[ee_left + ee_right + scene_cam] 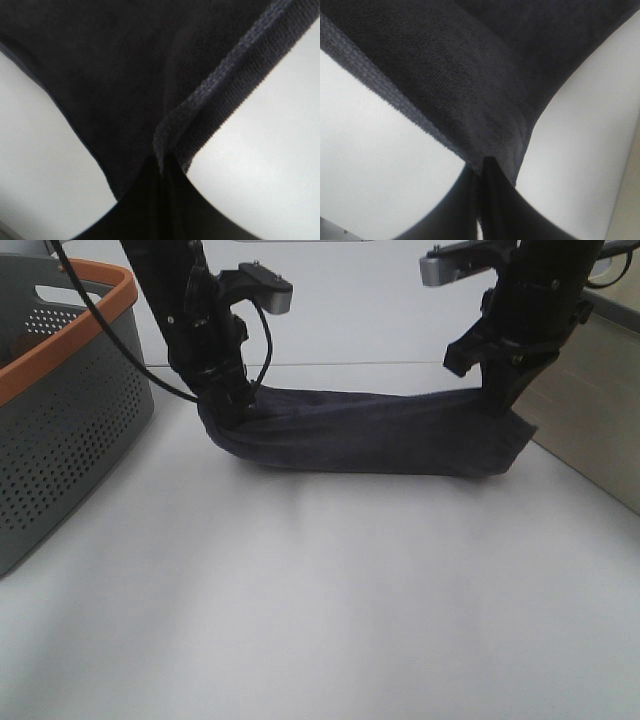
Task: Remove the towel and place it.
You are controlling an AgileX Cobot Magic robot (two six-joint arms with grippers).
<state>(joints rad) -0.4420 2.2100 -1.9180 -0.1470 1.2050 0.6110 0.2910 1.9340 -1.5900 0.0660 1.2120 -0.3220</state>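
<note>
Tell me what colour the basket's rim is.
The basket's rim is orange, over grey perforated walls; the exterior high view shows it best.

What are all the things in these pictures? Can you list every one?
towel: one, dark charcoal-purple, stretched between the two grippers, sagging low over the table.
basket: one, grey with small holes and an orange rim, at the left edge of the high view.
table: one, white, under everything.
beige surface: one, at the far right, beside the table.
left gripper: one, black, shut on the towel's left end.
right gripper: one, black, shut on the towel's right end.
</note>
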